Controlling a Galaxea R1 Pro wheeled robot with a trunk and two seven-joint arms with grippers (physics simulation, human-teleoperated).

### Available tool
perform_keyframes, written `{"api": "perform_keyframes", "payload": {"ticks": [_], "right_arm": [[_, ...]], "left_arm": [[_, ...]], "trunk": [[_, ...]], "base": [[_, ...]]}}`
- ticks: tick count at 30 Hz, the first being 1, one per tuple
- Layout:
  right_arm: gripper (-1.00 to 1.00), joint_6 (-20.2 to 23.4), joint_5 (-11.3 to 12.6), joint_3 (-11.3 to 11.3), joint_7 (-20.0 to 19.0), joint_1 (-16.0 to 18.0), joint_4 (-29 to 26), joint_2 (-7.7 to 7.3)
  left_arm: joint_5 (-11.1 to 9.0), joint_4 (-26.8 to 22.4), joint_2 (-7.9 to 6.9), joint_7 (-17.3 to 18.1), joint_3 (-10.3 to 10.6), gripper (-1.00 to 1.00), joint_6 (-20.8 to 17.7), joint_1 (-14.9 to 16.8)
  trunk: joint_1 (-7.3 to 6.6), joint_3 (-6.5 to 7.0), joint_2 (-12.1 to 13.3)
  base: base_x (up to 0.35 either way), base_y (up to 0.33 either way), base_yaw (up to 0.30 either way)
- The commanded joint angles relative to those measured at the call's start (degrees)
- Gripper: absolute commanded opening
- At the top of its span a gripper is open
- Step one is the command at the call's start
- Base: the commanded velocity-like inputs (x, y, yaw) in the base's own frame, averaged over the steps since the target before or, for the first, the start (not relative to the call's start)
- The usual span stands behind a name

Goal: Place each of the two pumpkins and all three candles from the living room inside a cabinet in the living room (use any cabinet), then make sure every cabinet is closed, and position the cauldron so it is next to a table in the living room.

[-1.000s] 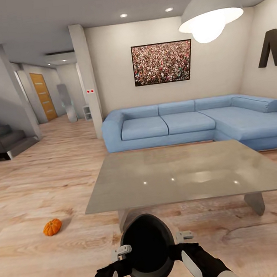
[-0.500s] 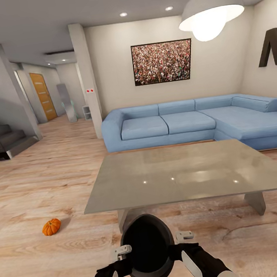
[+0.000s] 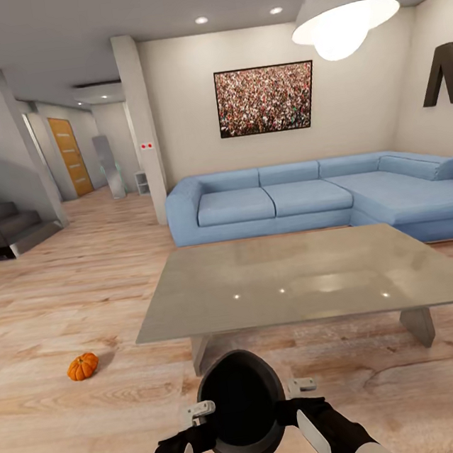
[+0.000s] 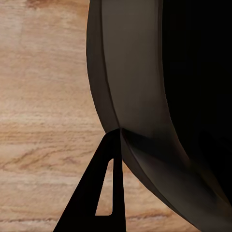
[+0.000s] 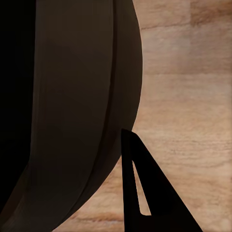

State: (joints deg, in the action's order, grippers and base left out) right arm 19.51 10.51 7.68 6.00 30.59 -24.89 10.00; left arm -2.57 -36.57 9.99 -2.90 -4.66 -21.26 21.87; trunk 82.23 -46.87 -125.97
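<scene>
I hold the black cauldron (image 3: 241, 405) low in front of me, above the wood floor and just short of the table's (image 3: 305, 280) near edge. My left gripper (image 3: 201, 410) and right gripper (image 3: 300, 387) are shut on its opposite sides. In the left wrist view one dark finger (image 4: 104, 193) lies against the cauldron's wall (image 4: 140, 87). The right wrist view shows the same, a finger (image 5: 140, 193) beside the wall (image 5: 72, 96). One orange pumpkin (image 3: 82, 366) lies on the floor to the left of the table. The candles and the cabinet are out of view.
A blue corner sofa (image 3: 309, 201) stands behind the table. A pendant lamp (image 3: 346, 7) hangs at the upper right. At the far left are stairs (image 3: 5, 230), and a hallway leads to an orange door (image 3: 71, 157). A pillar (image 3: 142, 130) stands left of the sofa.
The whole picture has drifted slightly upward, so the camera has moved. Both grippers and the cauldron keep the same pose in the view.
</scene>
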Motion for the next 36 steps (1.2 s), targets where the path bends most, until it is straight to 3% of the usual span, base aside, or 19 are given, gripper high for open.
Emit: {"api": "perform_keyframes", "payload": {"ticks": [1, 25, 36], "right_arm": [[-1.00, -4.4, 0.7, -0.3, -4.7, 0.1, -0.3, 0.00], [-1.00, -4.5, 0.7, -0.3, -4.7, 0.0, -0.3, 0.00], [-1.00, -4.5, 0.7, -0.3, -4.7, 0.0, -0.3, 0.00]], "left_arm": [[-3.8, 0.0, -0.06, 0.2, -0.4, -1.00, 0.0, 0.0], [-3.8, 0.0, -0.06, 0.2, -0.4, -1.00, 0.0, 0.0], [-3.8, 0.0, -0.06, 0.3, -0.4, -1.00, 0.0, 0.0]], "trunk": [[0.22, -0.18, -0.4], [5.49, -4.41, -10.0], [5.49, -4.41, -10.0]], "base": [[0.000, 0.000, 0.000], [0.000, 0.000, -0.027], [0.011, 0.000, 0.000]]}}
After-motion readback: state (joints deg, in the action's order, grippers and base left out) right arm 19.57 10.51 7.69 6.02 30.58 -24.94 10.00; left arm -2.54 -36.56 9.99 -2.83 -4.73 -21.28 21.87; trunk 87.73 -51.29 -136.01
